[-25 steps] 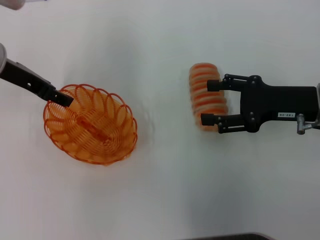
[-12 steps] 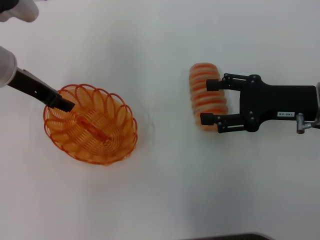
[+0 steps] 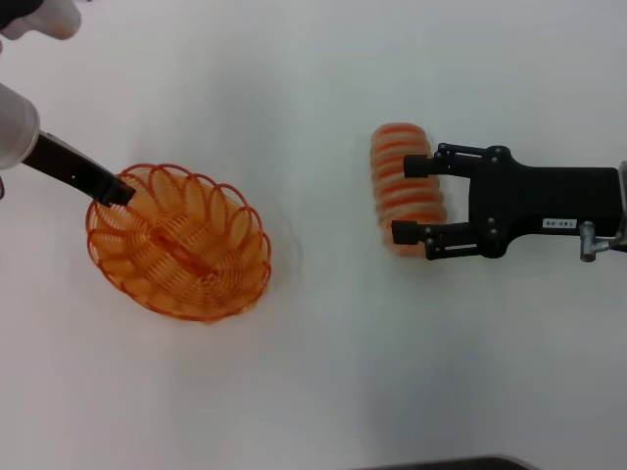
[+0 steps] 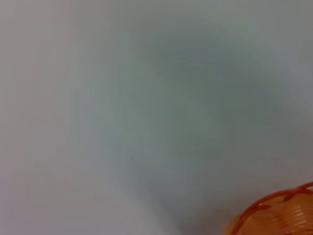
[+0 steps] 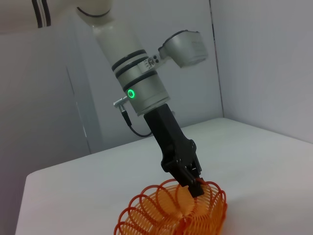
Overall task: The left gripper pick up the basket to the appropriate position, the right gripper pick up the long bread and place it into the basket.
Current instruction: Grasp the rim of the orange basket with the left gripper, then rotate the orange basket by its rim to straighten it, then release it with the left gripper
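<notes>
The orange wire basket (image 3: 181, 245) sits on the white table at the left. My left gripper (image 3: 118, 190) is closing on its far-left rim; the right wrist view shows this claw (image 5: 193, 185) at the looped edge of the basket (image 5: 171, 215). A piece of the rim shows in the left wrist view (image 4: 279, 215). The long bread (image 3: 397, 147), beige with orange stripes, lies at the right, pointing away from me. My right gripper (image 3: 406, 200) is open, with its two fingers over the bread's middle and near half.
The white table (image 3: 313, 372) lies bare between the basket and the bread and toward me. A dark edge (image 3: 441, 464) shows at the near side. Grey walls (image 5: 264, 58) stand behind the left arm.
My left arm has moved down a little, still at the basket's rim, and the basket has barely moved. The right gripper and the bread have stayed put.
</notes>
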Robot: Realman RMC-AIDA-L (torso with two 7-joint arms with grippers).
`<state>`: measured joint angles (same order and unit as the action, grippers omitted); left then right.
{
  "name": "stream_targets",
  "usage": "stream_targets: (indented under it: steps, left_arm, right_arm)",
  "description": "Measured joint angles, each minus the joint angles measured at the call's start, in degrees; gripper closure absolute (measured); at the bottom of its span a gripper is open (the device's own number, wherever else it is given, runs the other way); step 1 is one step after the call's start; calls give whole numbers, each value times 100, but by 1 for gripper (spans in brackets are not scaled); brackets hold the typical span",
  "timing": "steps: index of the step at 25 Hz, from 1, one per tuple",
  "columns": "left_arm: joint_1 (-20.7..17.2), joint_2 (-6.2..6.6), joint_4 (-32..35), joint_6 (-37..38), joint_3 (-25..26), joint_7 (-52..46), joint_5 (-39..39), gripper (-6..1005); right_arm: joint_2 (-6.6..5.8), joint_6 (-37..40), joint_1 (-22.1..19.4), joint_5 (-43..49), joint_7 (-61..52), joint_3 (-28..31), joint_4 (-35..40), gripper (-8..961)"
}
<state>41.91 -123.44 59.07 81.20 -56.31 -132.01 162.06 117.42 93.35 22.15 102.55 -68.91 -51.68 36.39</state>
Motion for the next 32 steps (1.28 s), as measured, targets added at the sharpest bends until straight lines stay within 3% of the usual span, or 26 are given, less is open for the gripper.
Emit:
stream_targets:
  steps: [5,15,25,32]
  left_arm:
    - [-2,11,9,12,3,-136,8,859]
    - [-30,32,327,240,117,-1067,-17,893]
    - [179,5,533,1037,1010,-2036,-242,918]
    - [-182,-67,616,662,992,-2662,-1051,924]
  right_arm:
    - [8,4,0,-2,2,45,12,53]
    - [38,-18,0,-20,1,151,63,53]
    - [201,-114,57,-74,-11,1298,5,53]
    - [215,-230,63,-539,-1,1606,-148,52]
